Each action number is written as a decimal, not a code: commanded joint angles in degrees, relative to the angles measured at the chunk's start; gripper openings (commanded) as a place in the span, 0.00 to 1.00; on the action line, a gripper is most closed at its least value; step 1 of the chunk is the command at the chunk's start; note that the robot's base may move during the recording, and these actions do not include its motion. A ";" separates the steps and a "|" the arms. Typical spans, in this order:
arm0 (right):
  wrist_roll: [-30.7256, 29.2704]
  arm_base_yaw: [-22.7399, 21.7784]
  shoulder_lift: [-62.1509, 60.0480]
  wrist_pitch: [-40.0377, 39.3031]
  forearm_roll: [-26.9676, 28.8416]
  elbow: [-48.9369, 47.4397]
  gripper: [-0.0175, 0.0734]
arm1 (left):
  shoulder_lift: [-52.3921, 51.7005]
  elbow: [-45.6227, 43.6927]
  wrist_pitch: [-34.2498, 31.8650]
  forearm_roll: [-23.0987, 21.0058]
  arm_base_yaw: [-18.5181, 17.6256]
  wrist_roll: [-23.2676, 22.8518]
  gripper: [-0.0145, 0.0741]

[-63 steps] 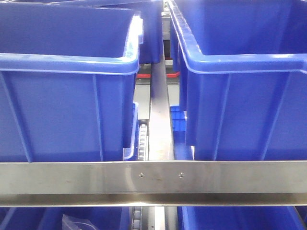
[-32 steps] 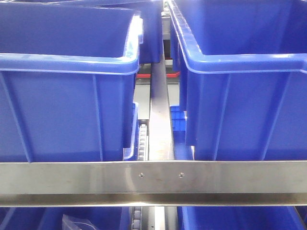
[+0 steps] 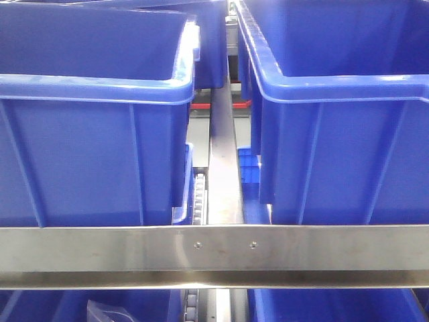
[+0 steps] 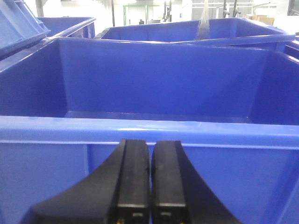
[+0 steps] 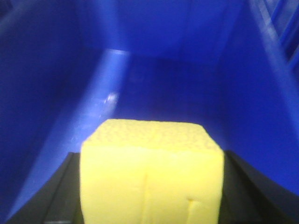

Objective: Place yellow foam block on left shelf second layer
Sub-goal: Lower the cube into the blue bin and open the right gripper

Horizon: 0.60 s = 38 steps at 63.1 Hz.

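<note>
Front-facing view unchanged; right pincer (image 5: 149, 205) grips yellow foam block (image 5: 152, 172) (inside blue bin (image 5: 56, 93)); left pincer (image 4: 149, 186) closed, empty.

Yellow foam block (image 5: 150, 172): fine-pored sponge, matt, soft faces. Blue bins (image 3: 94, 127): moulded plastic, smooth, semi-gloss with highlights on rims. Shelf rail (image 3: 214, 255): brushed metal, dull sheen. Left gripper (image 4: 150, 177) fingers: black matt plastic.

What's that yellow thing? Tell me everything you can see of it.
The yellow foam block is a bright yellow, boxy chunk of fine-pored sponge with a matte, pitted top and a faint crease down its front face. It fills the lower part of the right wrist view, held between the dark fingers of the right gripper, inside a blue plastic bin. Its underside is out of view.
</note>
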 commanded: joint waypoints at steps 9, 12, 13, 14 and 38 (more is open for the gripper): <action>1.02 1.77 5.34 -10.59 -0.55 -2.80 0.74 | -1.03 1.41 -4.61 -0.32 -0.54 -0.19 0.30; 1.02 2.10 5.83 -10.71 -0.55 -2.80 0.74 | -1.03 1.41 -4.61 -0.32 -0.54 -0.19 0.30; 0.72 2.13 6.01 -10.71 -0.55 -2.80 0.74 | -1.03 1.41 -4.61 -0.32 -0.54 -0.19 0.30; 0.72 2.15 6.16 -10.71 -0.55 -2.80 0.74 | -1.03 1.41 -4.61 -0.32 -0.54 -0.19 0.30; 3.15 2.15 6.35 -10.25 -0.55 -2.80 0.90 | -1.03 1.41 -4.61 -0.32 -0.54 -0.19 0.30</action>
